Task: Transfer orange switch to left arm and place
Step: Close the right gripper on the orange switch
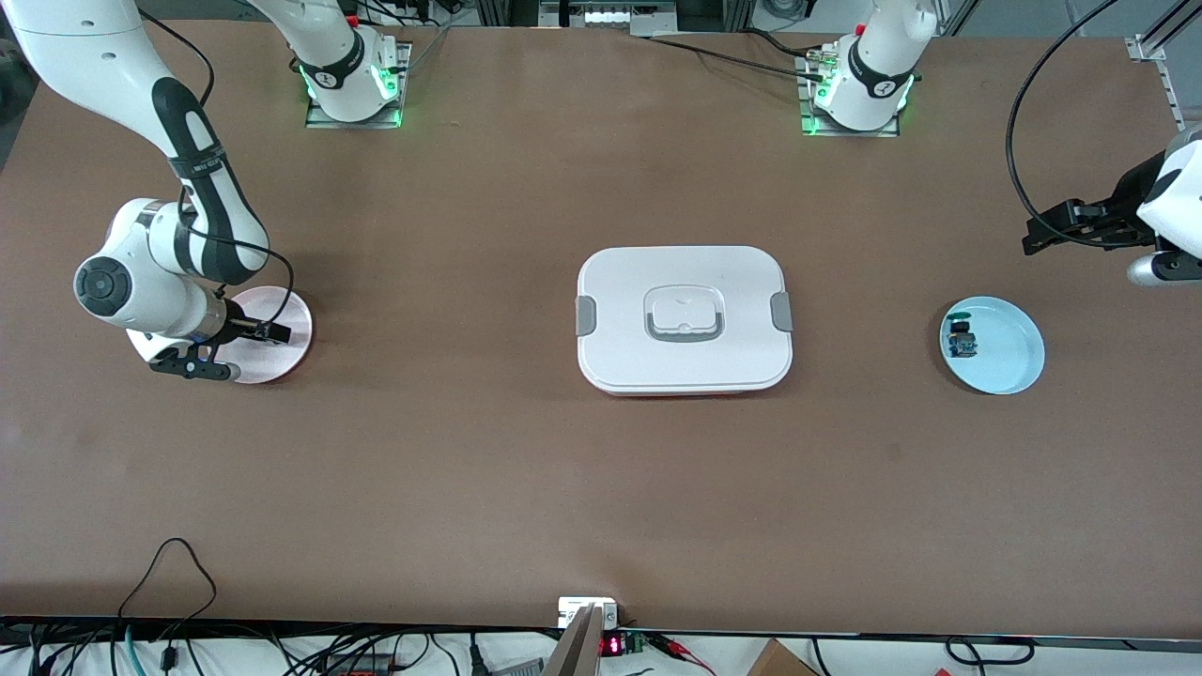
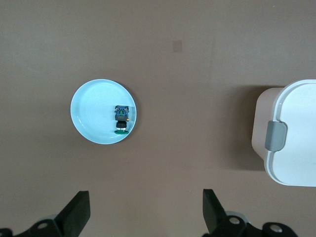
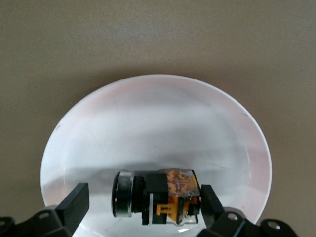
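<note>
One orange switch (image 3: 155, 200), black with a metal cap, lies on the pink plate (image 3: 158, 123) between the wide-open right gripper (image 3: 140, 202) fingers; the left gripper (image 2: 145, 210) waits open, holding nothing.

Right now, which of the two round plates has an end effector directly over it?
The pink plate at the right arm's end; the right end effector straddles the orange switch there.
</note>
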You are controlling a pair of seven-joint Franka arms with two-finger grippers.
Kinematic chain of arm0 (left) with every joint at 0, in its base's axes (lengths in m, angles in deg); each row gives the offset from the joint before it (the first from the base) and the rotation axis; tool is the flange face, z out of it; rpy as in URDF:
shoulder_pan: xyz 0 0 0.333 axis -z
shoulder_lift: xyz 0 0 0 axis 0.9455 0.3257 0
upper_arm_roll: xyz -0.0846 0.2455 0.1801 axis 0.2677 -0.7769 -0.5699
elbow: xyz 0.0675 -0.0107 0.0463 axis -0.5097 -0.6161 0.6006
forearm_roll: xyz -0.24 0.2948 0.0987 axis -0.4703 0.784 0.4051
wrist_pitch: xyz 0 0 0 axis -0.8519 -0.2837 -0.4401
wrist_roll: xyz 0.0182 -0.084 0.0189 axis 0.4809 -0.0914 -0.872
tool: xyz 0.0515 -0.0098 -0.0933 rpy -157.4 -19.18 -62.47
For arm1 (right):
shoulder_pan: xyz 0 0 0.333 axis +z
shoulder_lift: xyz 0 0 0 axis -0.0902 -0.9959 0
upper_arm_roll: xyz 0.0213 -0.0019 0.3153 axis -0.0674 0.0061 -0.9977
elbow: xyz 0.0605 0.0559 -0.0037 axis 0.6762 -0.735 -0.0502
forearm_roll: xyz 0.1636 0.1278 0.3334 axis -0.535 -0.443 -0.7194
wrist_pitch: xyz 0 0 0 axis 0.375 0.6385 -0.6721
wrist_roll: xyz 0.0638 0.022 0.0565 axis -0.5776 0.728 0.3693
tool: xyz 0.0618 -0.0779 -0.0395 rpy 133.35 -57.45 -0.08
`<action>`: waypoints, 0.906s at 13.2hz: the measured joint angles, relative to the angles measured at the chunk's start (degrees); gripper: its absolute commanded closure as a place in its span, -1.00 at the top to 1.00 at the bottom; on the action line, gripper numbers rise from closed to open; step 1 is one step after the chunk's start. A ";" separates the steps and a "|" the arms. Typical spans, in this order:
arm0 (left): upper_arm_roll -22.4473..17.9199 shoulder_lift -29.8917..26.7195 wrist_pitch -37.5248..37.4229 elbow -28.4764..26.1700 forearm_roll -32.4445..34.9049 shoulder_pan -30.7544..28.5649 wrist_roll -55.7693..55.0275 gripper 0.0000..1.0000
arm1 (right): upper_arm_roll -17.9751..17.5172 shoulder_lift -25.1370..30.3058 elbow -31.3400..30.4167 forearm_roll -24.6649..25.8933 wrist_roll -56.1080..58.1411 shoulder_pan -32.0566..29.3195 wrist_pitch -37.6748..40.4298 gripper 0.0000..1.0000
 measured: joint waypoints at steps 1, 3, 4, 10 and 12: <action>0.00 0.04 0.00 0.00 0.00 0.00 0.00 1.00 | 0.00 -0.06 -0.68 0.04 0.16 0.05 -1.11 1.00; 0.00 0.08 0.00 0.00 0.04 0.00 0.00 1.00 | 0.01 -0.12 -2.45 0.05 1.14 0.05 -3.72 1.00; -0.01 0.13 0.01 0.00 0.07 -0.02 0.00 1.00 | 0.01 -0.12 -3.05 0.05 1.38 0.05 -4.39 1.00; -0.13 0.60 0.33 0.99 1.81 -0.29 0.00 1.00 | 0.04 -0.11 -3.71 0.09 1.93 0.03 -4.73 -0.19; -0.16 0.88 0.20 1.69 2.53 -0.34 -0.01 1.00 | 0.04 0.07 -3.71 0.08 3.52 0.04 -4.73 -0.68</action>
